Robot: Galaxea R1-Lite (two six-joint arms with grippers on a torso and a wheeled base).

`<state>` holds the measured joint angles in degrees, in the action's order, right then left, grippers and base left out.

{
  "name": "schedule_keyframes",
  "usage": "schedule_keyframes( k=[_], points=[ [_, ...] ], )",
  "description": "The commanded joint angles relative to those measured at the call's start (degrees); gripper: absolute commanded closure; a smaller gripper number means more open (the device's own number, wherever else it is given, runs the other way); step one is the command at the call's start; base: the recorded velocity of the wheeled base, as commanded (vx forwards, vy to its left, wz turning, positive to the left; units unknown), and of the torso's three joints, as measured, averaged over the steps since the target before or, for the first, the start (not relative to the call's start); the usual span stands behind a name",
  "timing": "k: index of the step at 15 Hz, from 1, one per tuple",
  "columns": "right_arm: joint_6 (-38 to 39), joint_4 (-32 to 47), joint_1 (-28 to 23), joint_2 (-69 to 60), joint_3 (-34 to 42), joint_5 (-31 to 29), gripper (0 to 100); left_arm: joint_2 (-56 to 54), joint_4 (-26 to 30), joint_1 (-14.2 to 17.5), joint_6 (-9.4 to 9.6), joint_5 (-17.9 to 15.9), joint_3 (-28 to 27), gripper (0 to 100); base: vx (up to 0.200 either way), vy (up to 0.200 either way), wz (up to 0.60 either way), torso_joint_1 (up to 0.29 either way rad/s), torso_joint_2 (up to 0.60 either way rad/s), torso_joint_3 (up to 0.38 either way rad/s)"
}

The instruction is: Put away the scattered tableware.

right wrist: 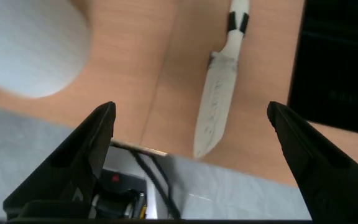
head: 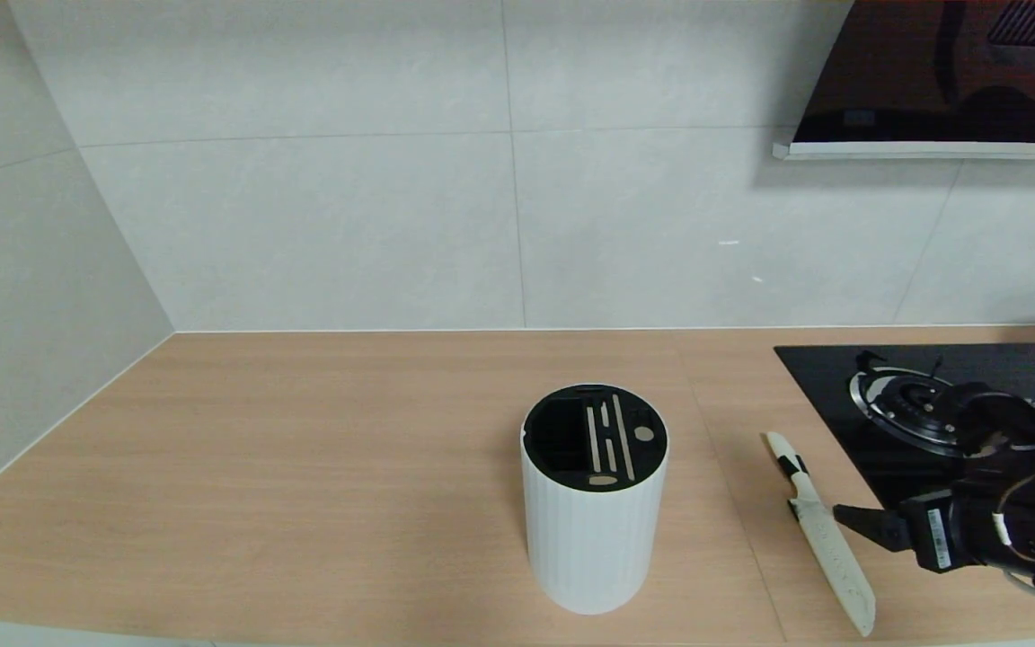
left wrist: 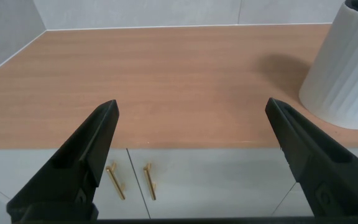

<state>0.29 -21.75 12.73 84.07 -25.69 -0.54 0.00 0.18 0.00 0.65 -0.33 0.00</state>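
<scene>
Pale grey tiles cover the wall (head: 302, 225) behind a light wooden counter (head: 302, 467) that runs into a corner on the left. A dark hood (head: 931, 72) hangs at the upper right, and below it a black glass stove (head: 827, 377) is set into the counter, with a metal burner (head: 908, 404) on it. A tall white ribbed holder (head: 594, 539) stands upright near the middle of the counter, close to the front edge; its black top has two small rounded holes and several narrow slots. The knife (head: 818, 530) lies flat on the counter between the holder and the stove, just beside the stove's left edge and well apart from the holder. Its cream handle with a black band points toward the wall and its speckled white blade points toward the front edge. The right hand (right wrist: 191, 107) hangs over the front edge of the counter with its fingers (head: 872, 527) spread wide and nothing held; in the right wrist view the blade lies between the two fingers without touching either. The left hand (left wrist: 191, 106) is also spread wide and holds nothing, hovering off the counter's front edge to the left of the holder, above cabinet doors with two slim gold handles (left wrist: 148, 180).
</scene>
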Motion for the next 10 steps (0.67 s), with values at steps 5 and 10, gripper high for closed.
schedule_keyframes(
  k=[5,10],
  points=[
    [0.23,-12.00,0.11,20.61,-2.26,-6.41,0,0.09,-0.01,0.00,-0.03,-0.02,0.00,0,0.000,0.000,0.00,0.000,0.00,0.000],
    [1.90,-18.95,-0.86,27.99,-2.53,-6.76,0,0.09,-0.09,0.00,-0.12,-0.02,0.00,0,0.000,0.000,0.00,0.000,0.00,0.000]
  ],
)
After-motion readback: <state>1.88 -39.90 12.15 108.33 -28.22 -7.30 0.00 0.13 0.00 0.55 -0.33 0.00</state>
